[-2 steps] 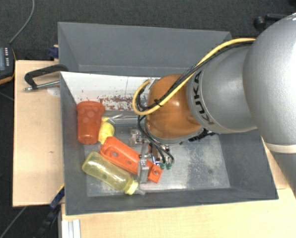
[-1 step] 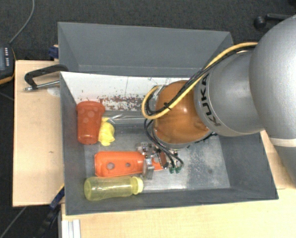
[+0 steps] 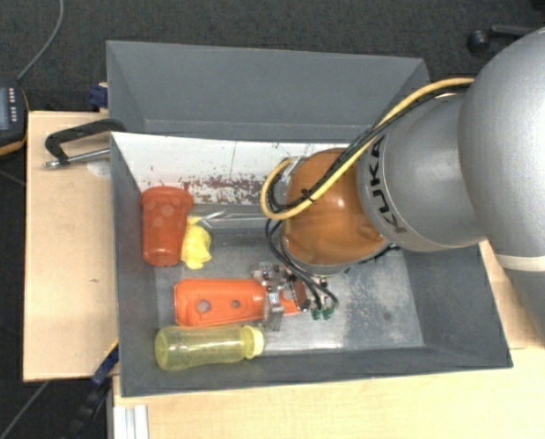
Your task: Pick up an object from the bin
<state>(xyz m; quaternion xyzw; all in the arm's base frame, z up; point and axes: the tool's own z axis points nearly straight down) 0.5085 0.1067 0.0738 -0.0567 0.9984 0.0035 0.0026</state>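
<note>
My gripper [image 3: 284, 294] is low in the bin's middle, tucked under the arm's wrist. It sits right against the right end of an orange bottle-shaped thing with holes in its side [image 3: 219, 302], which lies on its side on the bin floor. Just in front of that, along the near wall, lies a translucent yellow-green bottle [image 3: 207, 347], also on its side. Whether anything is gripped cannot be made out.
An orange perforated cup [image 3: 163, 224] lies by the left wall, with a small yellow lump [image 3: 197, 245] beside it. The arm's orange wrist cover and cables hang over the bin's centre. Bare floor shows right of the gripper.
</note>
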